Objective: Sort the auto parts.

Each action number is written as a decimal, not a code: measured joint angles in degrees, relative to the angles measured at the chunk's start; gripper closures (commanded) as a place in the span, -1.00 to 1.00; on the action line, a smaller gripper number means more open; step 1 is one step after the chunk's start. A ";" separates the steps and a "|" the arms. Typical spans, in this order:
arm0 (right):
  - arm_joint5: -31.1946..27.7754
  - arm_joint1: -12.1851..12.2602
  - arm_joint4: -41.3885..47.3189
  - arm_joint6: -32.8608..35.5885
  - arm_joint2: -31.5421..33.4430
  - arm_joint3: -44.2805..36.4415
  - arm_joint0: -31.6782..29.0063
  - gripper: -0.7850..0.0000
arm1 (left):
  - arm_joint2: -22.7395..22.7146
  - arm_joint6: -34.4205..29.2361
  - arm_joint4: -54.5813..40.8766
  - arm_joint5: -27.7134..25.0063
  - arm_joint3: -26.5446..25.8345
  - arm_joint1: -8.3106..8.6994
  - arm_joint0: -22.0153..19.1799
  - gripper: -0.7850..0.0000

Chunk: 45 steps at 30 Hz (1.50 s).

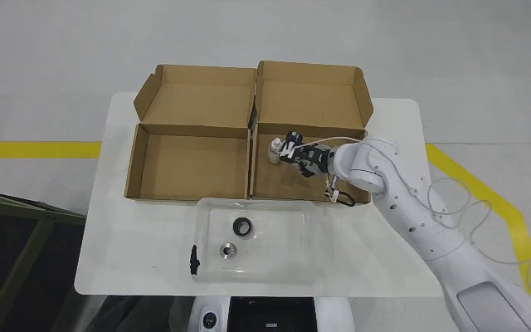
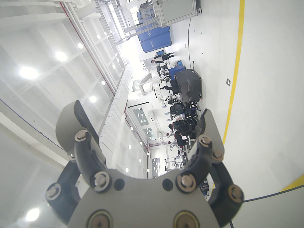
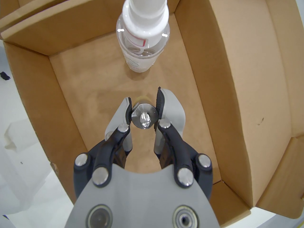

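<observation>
**Clerk:** Item one, location?

**Checker:** You have it in your right hand point(image 3: 143, 105), which is closed on a small round silver metal part with a centre stud point(image 3: 144, 117). The pads sit on opposite sides of its rim. It is at the right-hand brown cardboard box point(image 3: 237, 72); I cannot tell whether it touches the floor.

**Clerk:** Neighbours?

**Checker:** In the top view, an upright clear spray bottle with a white cap point(image 1: 275, 149) stands near the hand at its 9 o'clock, apart from it. The left-hand brown cardboard box point(image 1: 191, 166) lies further out at 9. The clear plastic tray point(image 1: 290, 241) is on the white desk point(image 1: 116, 232) at the boxes' 6 o'clock. It holds a black ring point(image 1: 242, 225) and a round silver piece point(image 1: 228, 250).

**Clerk:** Handling?

**Checker:** I judge it dense for its size, rigid, smooth and not fragile. It could slip, so keep your hold across the rim, not on the stud.

**Clerk:** Other hand?

**Checker:** Your left hand point(image 2: 142, 110) is spread wide and holds nothing.
</observation>
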 measured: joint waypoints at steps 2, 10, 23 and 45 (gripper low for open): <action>0.05 -0.34 0.03 -0.47 -0.70 1.42 0.44 1.00 | 0.00 0.00 0.00 0.00 0.00 0.00 0.00 -1.00; 0.55 -1.23 -0.44 -1.05 -2.25 4.62 1.66 0.52 | 0.00 0.00 0.00 0.00 0.00 0.00 0.00 -1.00; 0.41 -0.79 -0.84 -1.53 0.03 1.17 -0.31 -0.40 | 0.00 0.00 0.00 0.00 0.00 0.00 0.00 -1.00; -3.57 4.30 -0.57 -2.70 15.29 -30.12 -18.14 -0.56 | 0.00 0.00 0.00 0.00 0.00 0.00 0.00 -1.00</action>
